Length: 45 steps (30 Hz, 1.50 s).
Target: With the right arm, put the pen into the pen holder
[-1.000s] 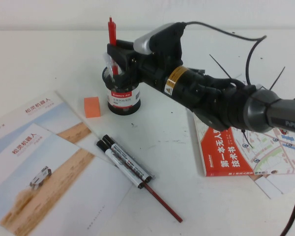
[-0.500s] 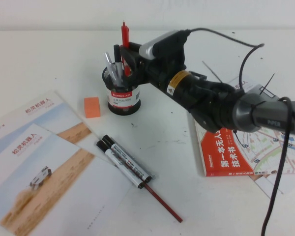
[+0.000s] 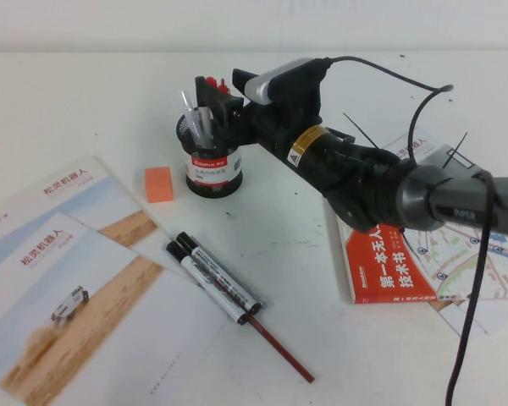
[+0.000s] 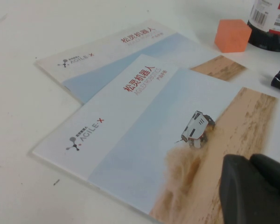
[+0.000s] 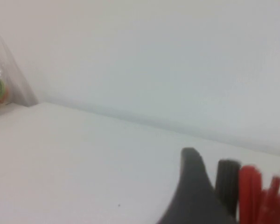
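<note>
A white table point(image 3: 85, 101) filled the scene, backed by a pale wall. The right arm point(image 3: 364, 182) reached across it from the closed red-and-white book point(image 3: 423, 262) toward the far side, its wrist tipped forward so the right gripper point(image 3: 223, 95) sat directly over the pen holder point(image 3: 212, 161), a pose that suited lowering something straight into the cup. Two brochures point(image 3: 68, 279) lay well away from that gripper, nearer the robot; the left gripper point(image 4: 259, 186) rested low at the edge of one of them, evidently parked, with its fingers together. Two black-capped markers point(image 3: 216, 277) and a thin dark-red stick point(image 3: 279, 345) lay between brochures and book, and an orange block point(image 3: 158, 183) sat just beside the holder.

The pen point(image 3: 220, 86) stood upright in the holder with only its red top showing above the rim, right between the right gripper's fingers point(image 3: 205, 85). The right wrist view showed that red top point(image 5: 252, 191) beside a dark fingertip. Those jaws looked parted around it rather than squeezing, so the pen appeared let go and resting in the cup.
</note>
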### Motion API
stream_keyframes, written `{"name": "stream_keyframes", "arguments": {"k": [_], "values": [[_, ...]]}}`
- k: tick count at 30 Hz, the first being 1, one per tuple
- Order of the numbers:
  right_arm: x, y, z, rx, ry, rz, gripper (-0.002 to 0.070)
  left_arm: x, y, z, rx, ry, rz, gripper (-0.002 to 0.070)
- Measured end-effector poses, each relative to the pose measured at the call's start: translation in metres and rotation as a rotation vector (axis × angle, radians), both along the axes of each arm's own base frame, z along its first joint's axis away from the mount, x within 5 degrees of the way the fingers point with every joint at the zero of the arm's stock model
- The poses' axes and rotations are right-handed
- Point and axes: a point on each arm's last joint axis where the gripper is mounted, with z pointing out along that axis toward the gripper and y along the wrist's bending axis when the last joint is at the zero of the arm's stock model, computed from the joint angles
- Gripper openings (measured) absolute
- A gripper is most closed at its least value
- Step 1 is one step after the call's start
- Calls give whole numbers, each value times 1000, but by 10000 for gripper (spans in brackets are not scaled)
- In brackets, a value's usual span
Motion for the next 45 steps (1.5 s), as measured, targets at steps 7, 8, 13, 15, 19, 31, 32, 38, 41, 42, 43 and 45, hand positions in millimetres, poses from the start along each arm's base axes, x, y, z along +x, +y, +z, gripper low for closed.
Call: {"name": "stream_keyframes", "arguments": {"k": [7,8,13,15,19,31,32,38,41,42,43,45], "values": [[-21,-17,59,44,-57,11,57,0,0,0,0,0,0,-1],[-30,-21,72,29,-73,19,30,0,0,0,0,0,0,-1],[-86,-53,129,-80,-128,22,-12,0,0,0,0,0,0,-1],[-111,-70,140,-115,-120,4,-15,0,0,0,0,0,0,-1],[-150,-100,137,-187,-57,-37,-18,0,0,0,0,0,0,-1],[-229,-163,76,-304,229,-152,-19,0,0,0,0,0,0,-1],[-233,-167,73,-313,241,-160,-19,0,0,0,0,0,0,-1],[-252,-194,58,-329,288,-244,-19,0,0,0,0,0,0,-1],[-269,-212,56,-319,289,-306,-19,0,0,0,0,0,0,-1],[-276,-219,56,-312,285,-335,-19,0,0,0,0,0,0,-1],[-282,-226,55,-302,275,-360,-19,0,0,0,0,0,0,-1],[-295,-239,51,-275,254,-423,-19,0,0,0,0,0,0,-1]]}}
